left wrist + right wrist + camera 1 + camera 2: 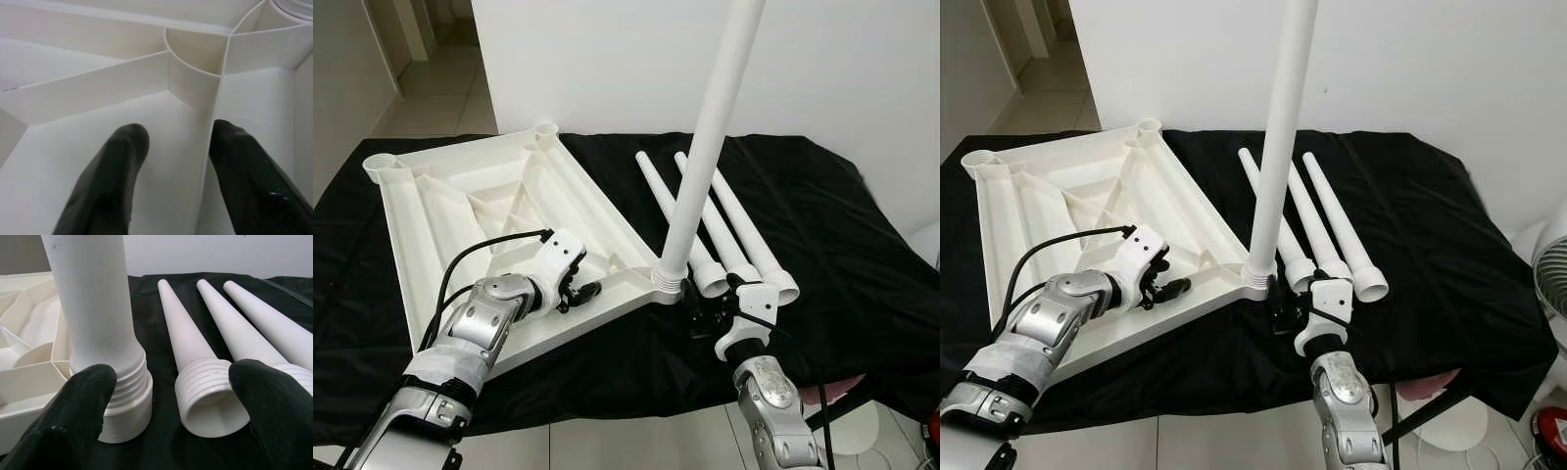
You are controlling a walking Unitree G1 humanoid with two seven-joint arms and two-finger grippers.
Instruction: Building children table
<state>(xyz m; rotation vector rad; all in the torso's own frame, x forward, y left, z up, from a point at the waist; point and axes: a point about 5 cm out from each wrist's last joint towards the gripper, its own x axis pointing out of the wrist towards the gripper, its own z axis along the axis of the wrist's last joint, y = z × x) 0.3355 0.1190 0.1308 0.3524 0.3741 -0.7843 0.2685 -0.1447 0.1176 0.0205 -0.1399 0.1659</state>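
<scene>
The white table top point(450, 211) lies upside down on the black cloth, ribs facing up. One white leg point(707, 147) stands upright in the near right corner socket point(668, 286). Three more legs point(729, 225) lie side by side on the cloth just right of it. My left gripper point(583, 290) rests open on the table top's underside near that corner; in the left wrist view its fingers point(115, 176) straddle a thin rib point(211, 147). My right gripper point(705, 313) is open low beside the upright leg's threaded base point(124, 382), with a lying leg's threaded end point(210, 399) between its fingers.
The black cloth point(842, 245) covers the whole work surface and hangs over its near edge. A white wall stands right behind. On the floor at the right are a pink object point(1430, 384) and a white fan point(1549, 274).
</scene>
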